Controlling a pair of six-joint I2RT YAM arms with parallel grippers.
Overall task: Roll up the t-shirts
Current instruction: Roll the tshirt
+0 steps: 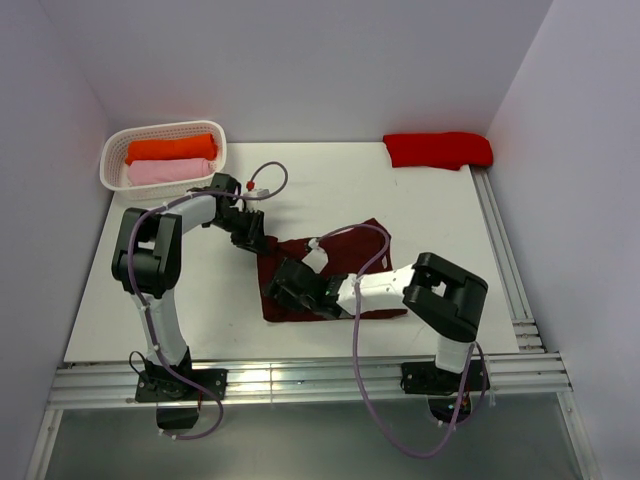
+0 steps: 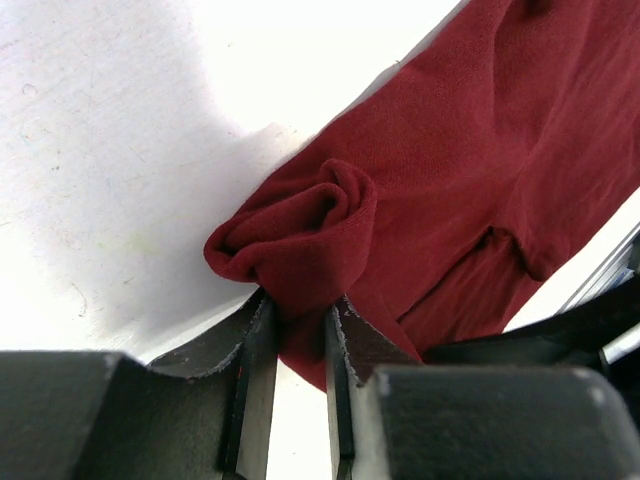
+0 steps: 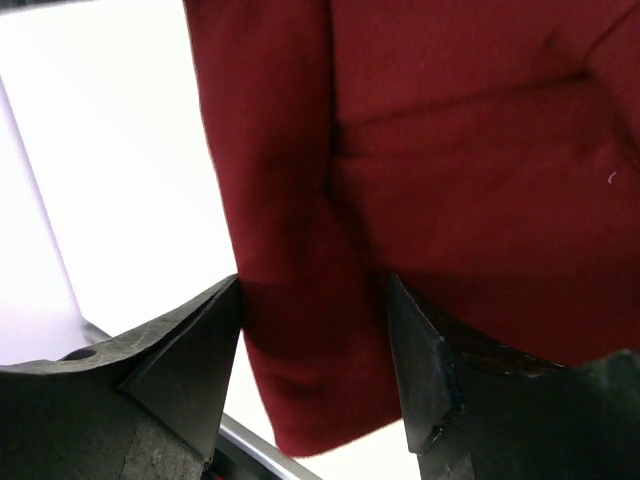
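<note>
A dark maroon t-shirt (image 1: 340,262) lies partly folded on the white table (image 1: 190,290) between the arms. Its far-left corner is bunched into a small roll (image 2: 300,235). My left gripper (image 1: 252,240) is at that corner, and in the left wrist view the left gripper (image 2: 300,340) is shut on the cloth just below the roll. My right gripper (image 1: 285,287) is at the shirt's near-left edge. In the right wrist view the right gripper (image 3: 315,340) stands open, with a folded edge (image 3: 300,300) of the shirt lying loose between its fingers.
A white basket (image 1: 170,127) at the back left holds a rolled orange shirt (image 1: 170,150) and a rolled pink shirt (image 1: 170,172). A bright red shirt (image 1: 437,149) lies at the back right. Metal rails (image 1: 510,270) run along the right and front edges.
</note>
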